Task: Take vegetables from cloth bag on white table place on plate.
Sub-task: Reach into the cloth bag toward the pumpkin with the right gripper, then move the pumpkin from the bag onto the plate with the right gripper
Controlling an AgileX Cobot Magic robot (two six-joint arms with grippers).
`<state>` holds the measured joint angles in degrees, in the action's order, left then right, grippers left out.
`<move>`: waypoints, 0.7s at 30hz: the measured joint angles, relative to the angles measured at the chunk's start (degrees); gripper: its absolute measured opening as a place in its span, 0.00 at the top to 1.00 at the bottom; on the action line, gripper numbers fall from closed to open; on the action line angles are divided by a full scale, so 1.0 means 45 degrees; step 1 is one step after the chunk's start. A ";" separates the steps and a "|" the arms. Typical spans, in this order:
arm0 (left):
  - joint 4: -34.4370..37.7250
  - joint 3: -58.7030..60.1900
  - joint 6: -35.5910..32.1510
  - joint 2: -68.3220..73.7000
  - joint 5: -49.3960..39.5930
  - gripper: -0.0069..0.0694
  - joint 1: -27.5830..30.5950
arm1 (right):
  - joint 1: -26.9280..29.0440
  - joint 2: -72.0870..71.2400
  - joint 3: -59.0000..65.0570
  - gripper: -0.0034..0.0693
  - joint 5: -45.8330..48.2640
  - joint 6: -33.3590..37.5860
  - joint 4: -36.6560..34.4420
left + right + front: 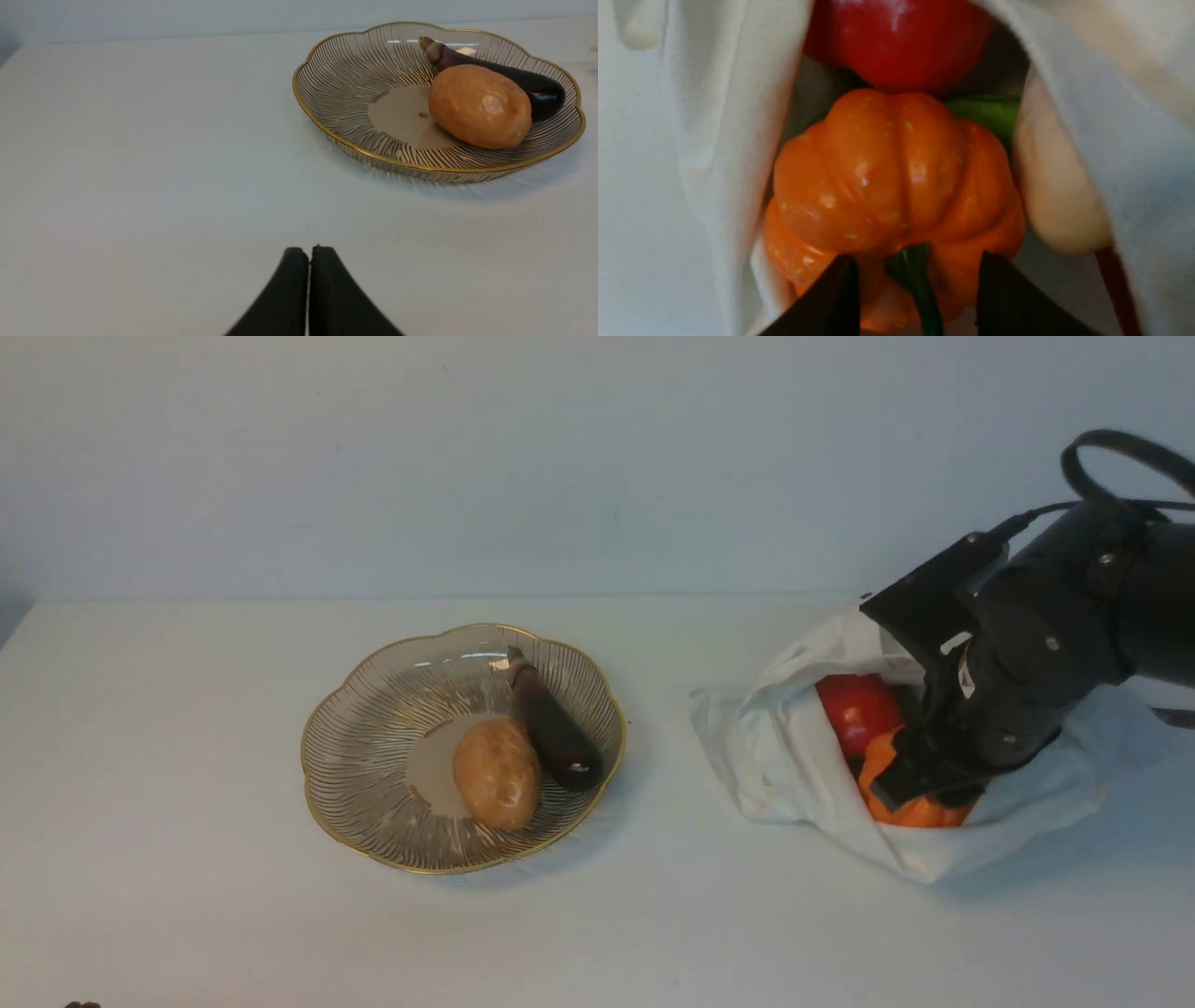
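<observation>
Right pincer (916, 255) partly open inside cloth bag (775, 747), stem (911, 273) of pumpkin (887, 177) between its fingers (831, 303), tomato (896, 42) just beyond.

Front wide — right wrist close-up; left shares plate (336, 84).

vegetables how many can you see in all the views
6. On the plate: a brown potato and a dark eggplant. In the cloth bag: a red tomato, an orange pumpkin, a green one and a pale oval one. More may be hidden in the bag.
</observation>
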<state>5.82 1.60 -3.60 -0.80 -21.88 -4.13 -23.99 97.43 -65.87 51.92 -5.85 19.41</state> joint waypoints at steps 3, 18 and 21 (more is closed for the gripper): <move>0.0000 0.0000 0.0000 0.0000 0.0000 0.92 0.0000 | 0.0000 -0.0054 0.0000 0.78 -0.0094 0.0000 0.0010; 0.0000 0.0000 0.0000 0.0000 0.0000 0.92 0.0000 | -0.0128 -0.3423 -0.0030 0.92 -0.0404 0.2731 -0.5348; 0.0000 0.0000 0.0000 0.0000 0.0000 0.92 0.0000 | -0.0487 -0.3357 -0.0498 0.92 -0.0488 0.3951 -0.7040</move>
<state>5.82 1.60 -3.60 -0.80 -21.88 -4.13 -26.18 82.33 -68.11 49.72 11.93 -12.27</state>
